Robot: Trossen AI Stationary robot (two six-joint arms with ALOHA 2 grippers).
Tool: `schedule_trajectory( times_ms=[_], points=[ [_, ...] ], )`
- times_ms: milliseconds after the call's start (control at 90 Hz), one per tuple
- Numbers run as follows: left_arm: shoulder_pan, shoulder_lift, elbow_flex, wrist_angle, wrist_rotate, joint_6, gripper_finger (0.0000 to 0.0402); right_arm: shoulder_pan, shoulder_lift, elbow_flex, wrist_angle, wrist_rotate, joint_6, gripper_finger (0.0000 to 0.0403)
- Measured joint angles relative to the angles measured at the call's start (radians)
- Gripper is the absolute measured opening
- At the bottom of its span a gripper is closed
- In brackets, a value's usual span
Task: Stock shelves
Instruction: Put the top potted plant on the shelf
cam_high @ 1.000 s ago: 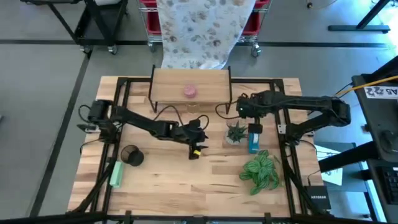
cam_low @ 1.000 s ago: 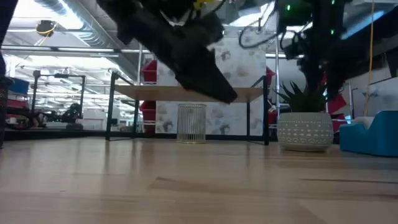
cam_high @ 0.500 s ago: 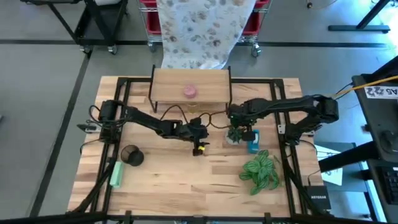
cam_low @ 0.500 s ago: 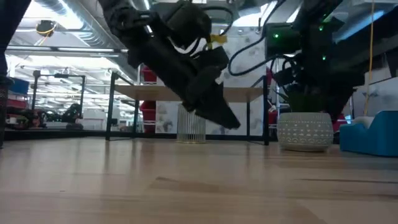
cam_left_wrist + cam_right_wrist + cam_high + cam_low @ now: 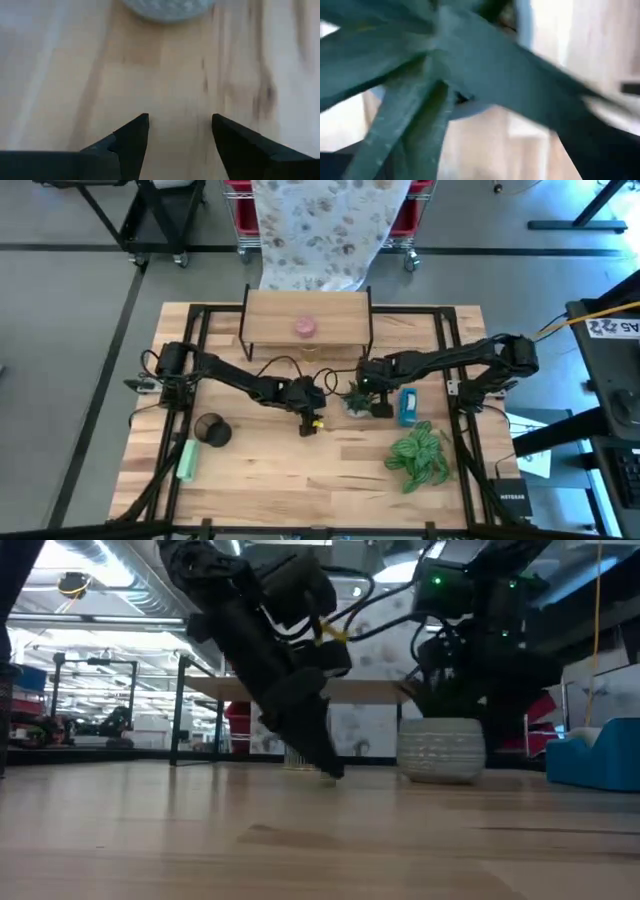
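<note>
While the small two-level rack with a light wood plank top on thin black metal legs [image 5: 306, 318] stands at the table's far edge, the spiky green plant in a white textured pot [image 5: 441, 747] sits on the tabletop in front of the rack, toward the right arm's side. The right gripper [image 5: 368, 383] is directly at this plant; whether its fingers are spread or closed cannot be determined. The left gripper [image 5: 180, 131] hangs low over bare wood just beside the pot, jaws spread and empty. A pink round object [image 5: 305, 327] occupies the rack's top. The right arm is therefore nearer; the rack lies straight beyond the plant.
</note>
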Motion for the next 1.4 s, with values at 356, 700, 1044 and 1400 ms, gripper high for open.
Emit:
schedule_trajectory(
  times_ms=[356, 700, 1044, 1400],
  points=[
    [-0.119, -0.077, -0.014, -0.235, -0.272, -0.066, 0.0202, 0.100, 0.118, 0.001, 0.261, 0.040, 0.115, 0.0394],
    [-0.118, -0.159, -0.068, -0.220, -0.173, 0.016, 0.0202, 0.150, 0.205, 0.074, 0.394, 0.063, 0.119, 0.0394],
    [-0.117, -0.159, -0.158, -0.048, -0.088, 0.036, 0.0202, 0.162, 0.342, 0.197, 0.447, 0.067, 0.120, 0.0394],
    [-0.113, -0.159, -0.210, 0.028, -0.090, 0.025, 0.0238, 0.162, 0.359, 0.203, 0.484, 0.071, 0.123, 0.0395]
  ],
)
